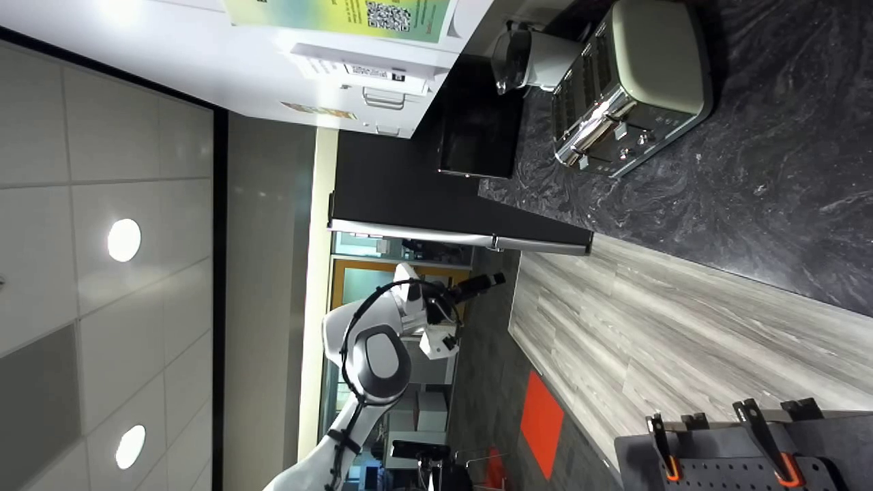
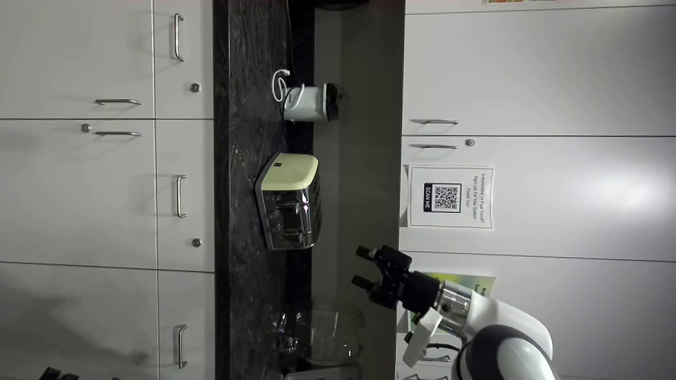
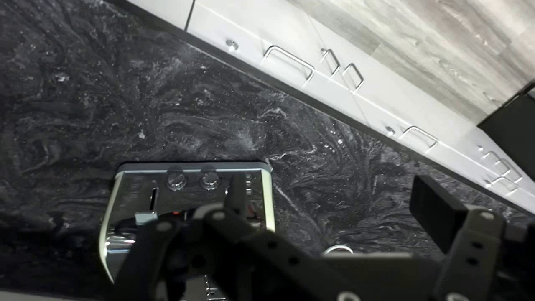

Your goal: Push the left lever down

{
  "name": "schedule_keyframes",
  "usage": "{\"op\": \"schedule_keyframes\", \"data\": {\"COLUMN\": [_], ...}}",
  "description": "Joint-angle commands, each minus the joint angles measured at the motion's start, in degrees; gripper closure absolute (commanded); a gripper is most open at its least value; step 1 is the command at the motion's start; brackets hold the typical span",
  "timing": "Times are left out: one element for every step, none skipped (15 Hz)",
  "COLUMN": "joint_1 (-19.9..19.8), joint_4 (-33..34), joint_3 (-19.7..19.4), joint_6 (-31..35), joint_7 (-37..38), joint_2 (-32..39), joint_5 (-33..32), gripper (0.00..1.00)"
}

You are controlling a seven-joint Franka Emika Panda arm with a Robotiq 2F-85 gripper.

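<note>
**Biggest risk: a push that lands wrong**

My tool (image 2: 363, 267) hangs apart from the toaster (image 2: 290, 200), higher than the bench (image 1: 784, 150), its fingers (image 2: 362, 283) spread wide with nothing between them. In an exterior view the left lever (image 1: 583, 162), as I judge sides when facing the toaster's front, juts from that front near the top, beside the right lever (image 1: 621, 131). Both look raised, so I take the push as not yet made.

My first worry is picking wrongly. The wrist view shows the toaster base-up, which swaps sides, and a finger covers the spot where I expect the left lever; the right lever is the one in plain sight there, tempting me to it.

Spread like this, I could also have one finger on target while its partner strikes the right lever or the knobs (image 3: 176, 180). Pressing the fingers together beforehand should lessen that.

The left lever looks small, so a slanted or off-centre stroke might slip off, or shove the toaster along the bench. Stop too soon, and it may spring back up.
</note>
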Motion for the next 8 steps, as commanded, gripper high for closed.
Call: {"op": "schedule_keyframes", "data": {"joint_1": [-3.9,-4.14,-4.15,-3.82,-3.37,-2.72,-1.8,-2.01], "joint_4": [8.64,10.38,12.15,13.59,14.86,15.66,16.09,13.43], "joint_3": [1.25,0.91,0.37,-0.2,-0.73,-1.2,-1.68,-1.89], "joint_6": [1.53,1.22,0.85,0.66,0.27,-0.21,-0.65,0.9], "joint_7": [2.85,3.01,3.0,2.62,2.09,1.65,0.76,1.75], "joint_2": [12.42,14.65,17.04,19.04,20.65,21.75,22.31,20.19], "joint_5": [-6.48,-7.98,-9.08,-9.67,-9.86,-9.49,-8.13,-8.93], "gripper": [0.0,0.0,0.0,0.0,0.0,0.0,0.0,0.0]}}
